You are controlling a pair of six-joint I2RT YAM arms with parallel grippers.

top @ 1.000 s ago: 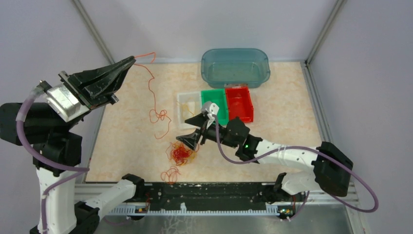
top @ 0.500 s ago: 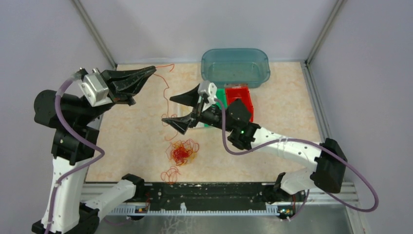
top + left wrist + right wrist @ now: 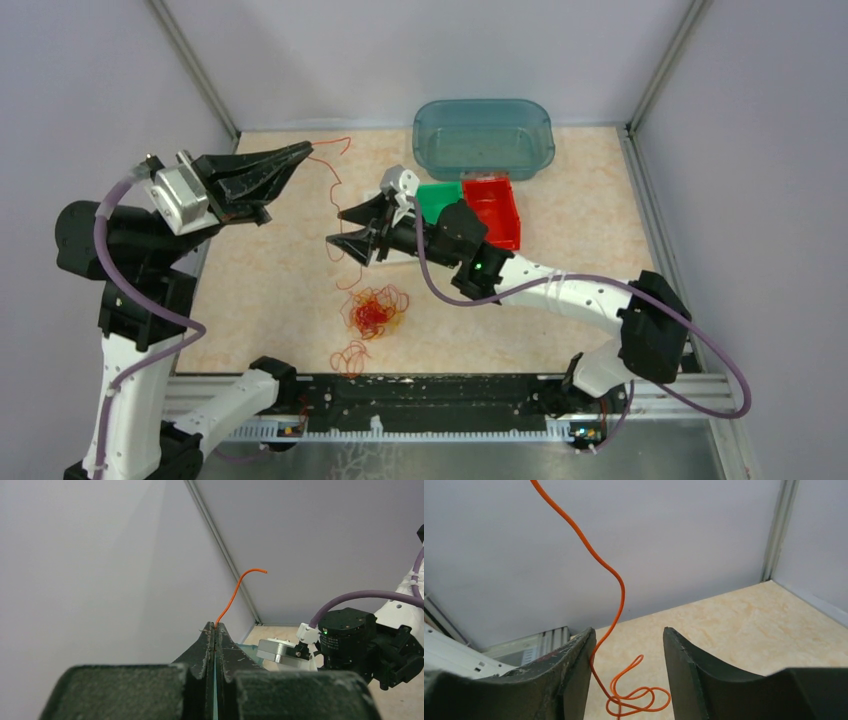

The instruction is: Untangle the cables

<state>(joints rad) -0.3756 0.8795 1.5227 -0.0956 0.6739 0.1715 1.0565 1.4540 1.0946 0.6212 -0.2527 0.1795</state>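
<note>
Left tool (image 3: 215, 626) pinched together on one orange cable (image 3: 232, 592), held high. Right tool (image 3: 629, 632) jaws apart around that cable, strand close to one jaw, not gripped. Clump (image 3: 375, 312) on surface (image 3: 270, 290) below.
Risks: an off-centre close could miss the strand; pulling could tighten the cable's loops

Orange cable (image 3: 622, 595) runs off top edge.
</note>
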